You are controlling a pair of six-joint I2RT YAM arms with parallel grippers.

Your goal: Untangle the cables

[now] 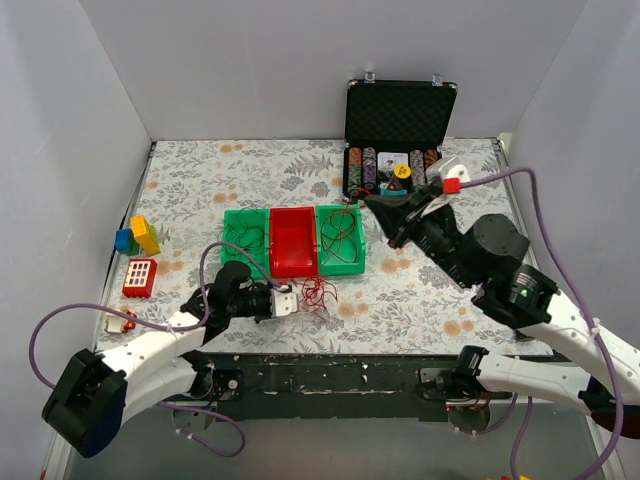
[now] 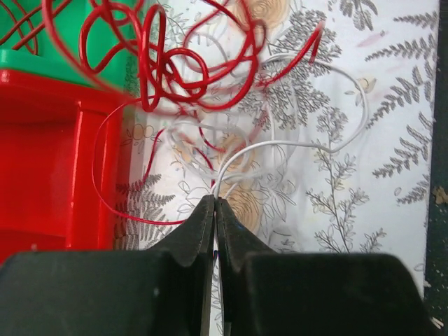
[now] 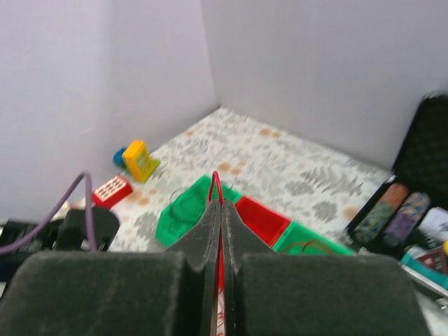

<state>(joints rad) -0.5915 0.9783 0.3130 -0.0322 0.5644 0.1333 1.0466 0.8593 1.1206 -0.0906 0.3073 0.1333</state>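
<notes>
Left gripper (image 2: pixel 214 201), lower centre, pinches a white strand (image 2: pixel 329 148) of the cables (image 1: pixel 318 292) heaped mid-frame just below the red tray (image 1: pixel 293 240); right gripper (image 3: pixel 221 203) is clamped on a red strand (image 3: pixel 216 183).

Three bins (image 1: pixel 293 268) sit in a row on the worktop (image 1: pixel 420 290), a case (image 1: pixel 400 115) behind the right one, blocks (image 1: pixel 138 236) at left. Cables (image 1: pixel 318 293) lie just before the bins, some apparently inside.

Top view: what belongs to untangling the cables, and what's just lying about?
Job: cables; left end effector, shut on a white strand; right end effector, shut on a red strand; three bins.
Lying about: chip case; toy blocks; red brick.
</notes>
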